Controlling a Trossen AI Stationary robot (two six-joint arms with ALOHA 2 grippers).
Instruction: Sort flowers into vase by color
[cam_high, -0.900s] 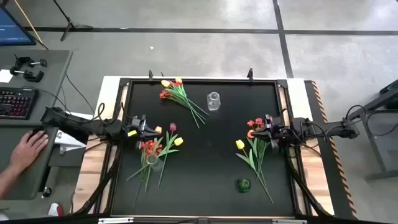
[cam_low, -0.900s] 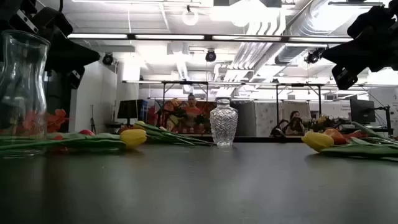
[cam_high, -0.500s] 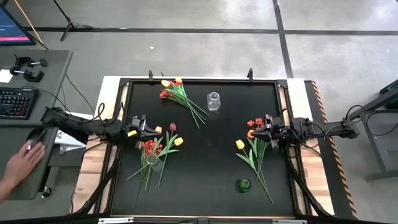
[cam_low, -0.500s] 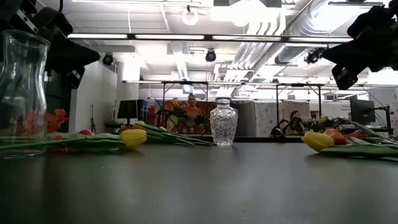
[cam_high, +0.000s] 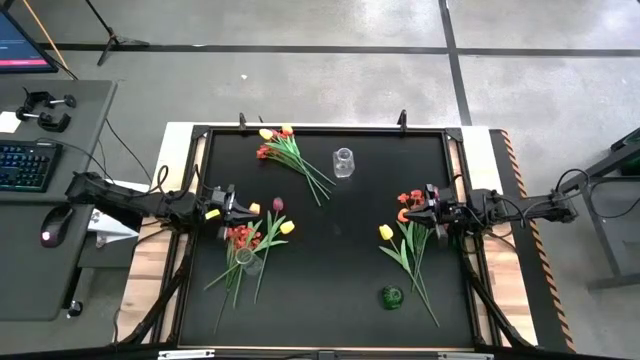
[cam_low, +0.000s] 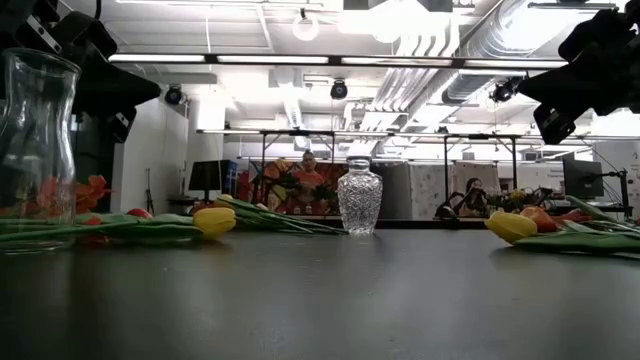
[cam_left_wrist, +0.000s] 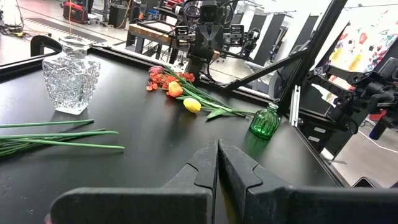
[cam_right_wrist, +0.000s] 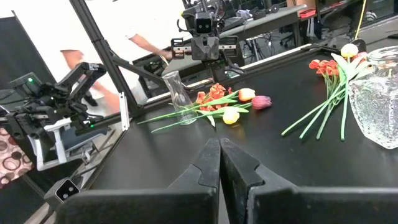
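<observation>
On table (cam_high: 330, 280), flowers (cam_high: 291, 152) lie flat, stems in different directions; left end effector (cam_high: 249, 208), right end effector (cam_high: 405, 213) pressed together.

No legible text, label, brand, number or sign on anything in view.

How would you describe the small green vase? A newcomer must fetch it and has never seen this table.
Start at the black table seen from above and go to its near right part. Below the flower bunch lying by the right arm stands the small green vase. It is the only green vessel, squat and round; the other two vases are clear glass.
</observation>
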